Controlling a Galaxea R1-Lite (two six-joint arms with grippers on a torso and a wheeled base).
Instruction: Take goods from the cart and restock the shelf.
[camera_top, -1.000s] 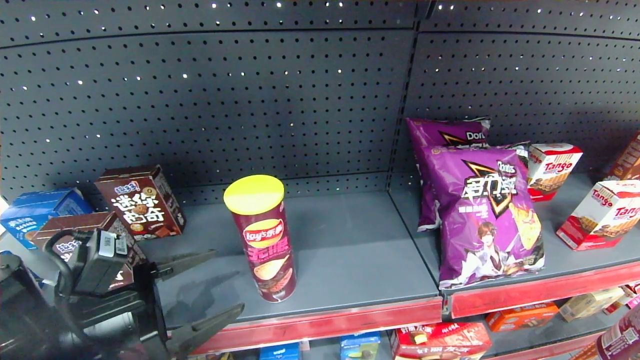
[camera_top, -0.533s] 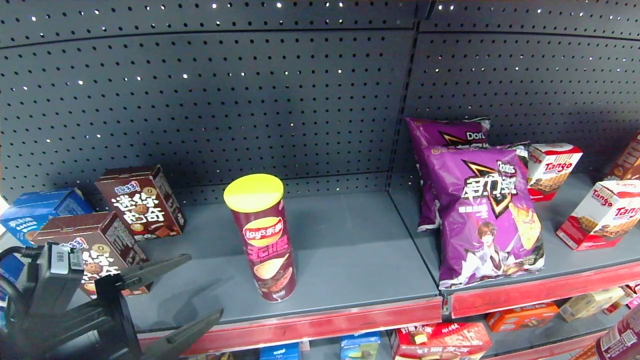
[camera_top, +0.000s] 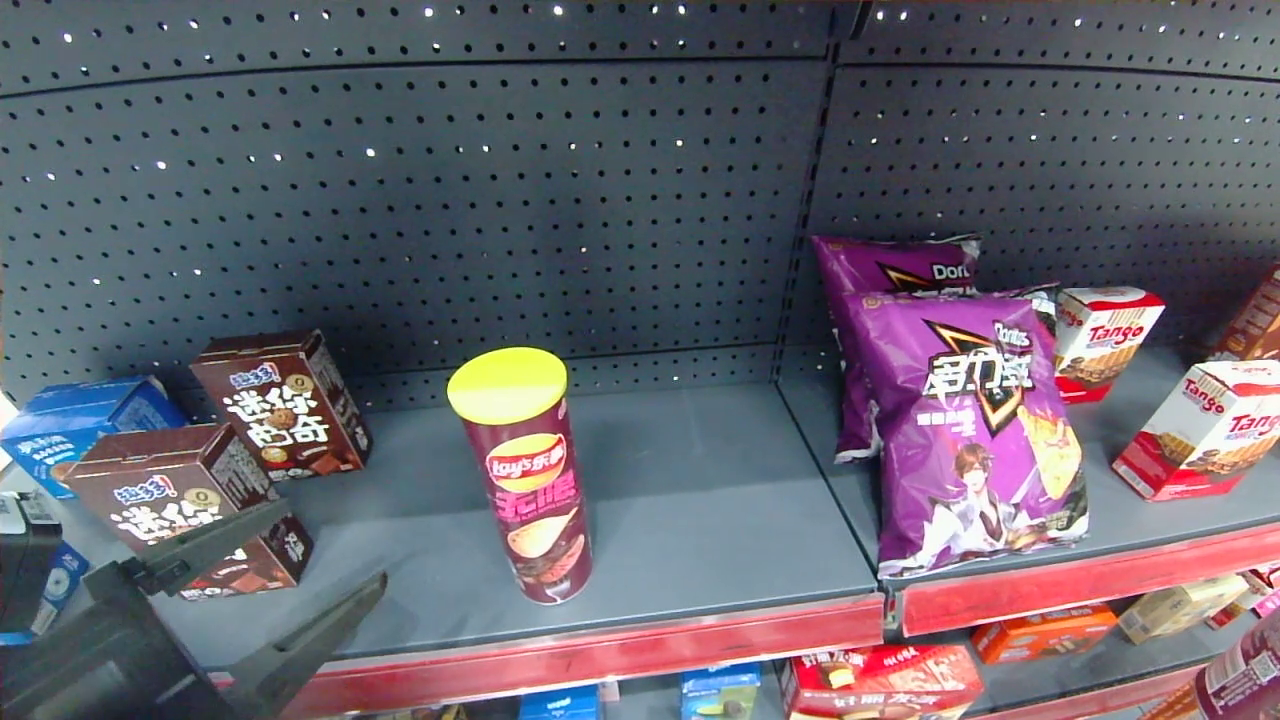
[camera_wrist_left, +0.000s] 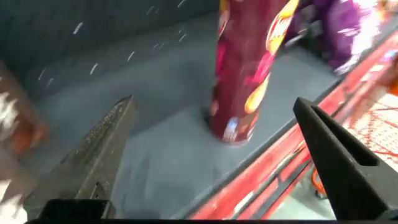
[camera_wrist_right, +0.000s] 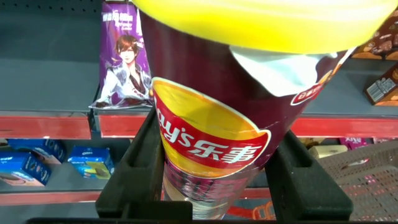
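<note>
A maroon chips can (camera_top: 522, 475) with a yellow lid stands upright on the grey shelf (camera_top: 700, 500), left of centre. My left gripper (camera_top: 334, 542) hangs open at the shelf's front left corner, well to the left of that can and holding nothing. In the left wrist view the same can (camera_wrist_left: 249, 68) stands beyond the spread fingers of the left gripper (camera_wrist_left: 214, 104). My right gripper (camera_wrist_right: 217, 186) is shut on a second chips can (camera_wrist_right: 211, 143) of the same kind, low in front of the shelving. A piece of that can (camera_top: 1240, 680) shows at the head view's bottom right corner.
Brown cookie boxes (camera_top: 285, 400) and a blue box (camera_top: 80, 420) stand at the shelf's left. Purple chip bags (camera_top: 965, 420) and wafer boxes (camera_top: 1205, 430) fill the right section. A red front lip (camera_top: 650, 645) edges the shelf, with goods on the shelf below.
My left gripper has drawn back to the left, away from the standing can, staying open. The can on the shelf has not moved.
</note>
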